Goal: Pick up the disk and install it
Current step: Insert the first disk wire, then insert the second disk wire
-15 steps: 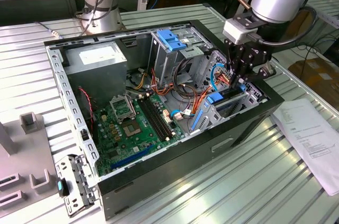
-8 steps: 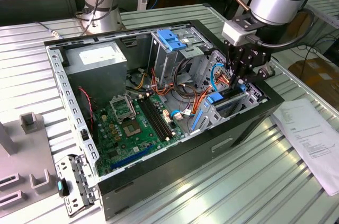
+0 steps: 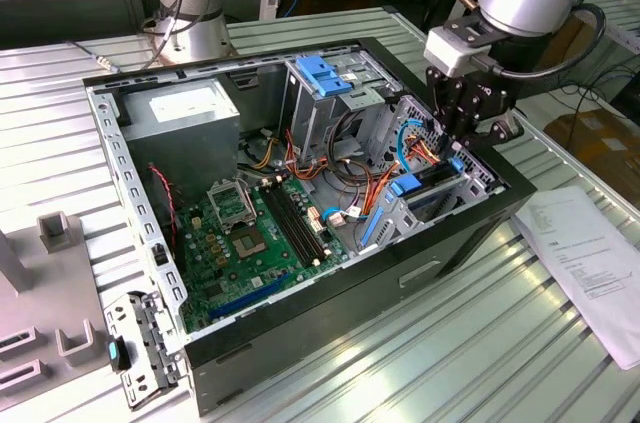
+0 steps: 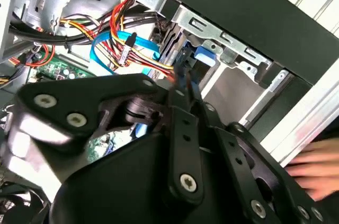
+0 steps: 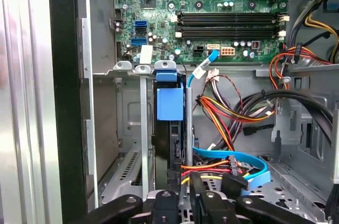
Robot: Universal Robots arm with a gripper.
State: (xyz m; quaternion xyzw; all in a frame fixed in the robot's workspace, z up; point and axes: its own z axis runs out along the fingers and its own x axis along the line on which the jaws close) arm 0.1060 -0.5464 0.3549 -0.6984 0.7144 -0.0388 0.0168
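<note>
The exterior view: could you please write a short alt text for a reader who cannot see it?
A robot arm's black gripper reaches into an open computer case at the exterior view's right, at the blue-railed disk standing on edge in its bay. The green motherboard lies inside, and a paper sheet lies on the table beside the case.

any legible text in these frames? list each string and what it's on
None legible.
Paper sheet on the table, at the exterior view's right: printed lines, too small to read.
Power supply label inside the computer case: blurred.
Motherboard markings: too small.
</note>
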